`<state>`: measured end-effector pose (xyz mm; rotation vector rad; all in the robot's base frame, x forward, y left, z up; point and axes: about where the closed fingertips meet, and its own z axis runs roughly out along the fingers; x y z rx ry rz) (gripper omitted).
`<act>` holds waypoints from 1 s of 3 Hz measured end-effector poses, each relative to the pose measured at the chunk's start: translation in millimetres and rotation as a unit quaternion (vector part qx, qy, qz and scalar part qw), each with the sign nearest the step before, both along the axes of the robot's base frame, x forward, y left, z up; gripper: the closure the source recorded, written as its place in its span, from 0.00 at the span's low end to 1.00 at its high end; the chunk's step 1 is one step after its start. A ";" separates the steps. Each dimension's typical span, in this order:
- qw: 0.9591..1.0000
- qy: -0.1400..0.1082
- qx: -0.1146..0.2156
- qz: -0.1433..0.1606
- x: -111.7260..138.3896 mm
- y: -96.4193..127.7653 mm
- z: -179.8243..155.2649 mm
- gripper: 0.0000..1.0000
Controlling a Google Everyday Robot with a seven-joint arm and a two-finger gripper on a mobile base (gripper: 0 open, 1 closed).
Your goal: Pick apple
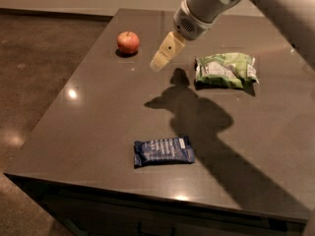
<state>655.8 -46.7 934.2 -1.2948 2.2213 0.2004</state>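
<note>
The apple (128, 42) is small, round and red with yellowish patches. It sits on the dark table (98, 112) near the far left corner. My gripper (161, 61) hangs above the table to the right of the apple, apart from it, with its cream-coloured fingers pointing down and left. It holds nothing that I can see. The arm comes in from the upper right.
A green snack bag (225, 71) lies to the right of the gripper. A dark blue snack bag (163, 151) lies near the table's front edge. The table's left edge drops to a brown floor (34, 82).
</note>
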 end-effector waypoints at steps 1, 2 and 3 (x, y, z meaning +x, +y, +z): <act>0.998 -0.007 0.019 -0.051 14.4 10.6 -5.6 0.00; 0.994 -0.017 0.047 -0.094 27.7 23.4 -8.1 0.00; 0.991 -0.028 0.068 -0.109 32.7 31.7 -7.3 0.00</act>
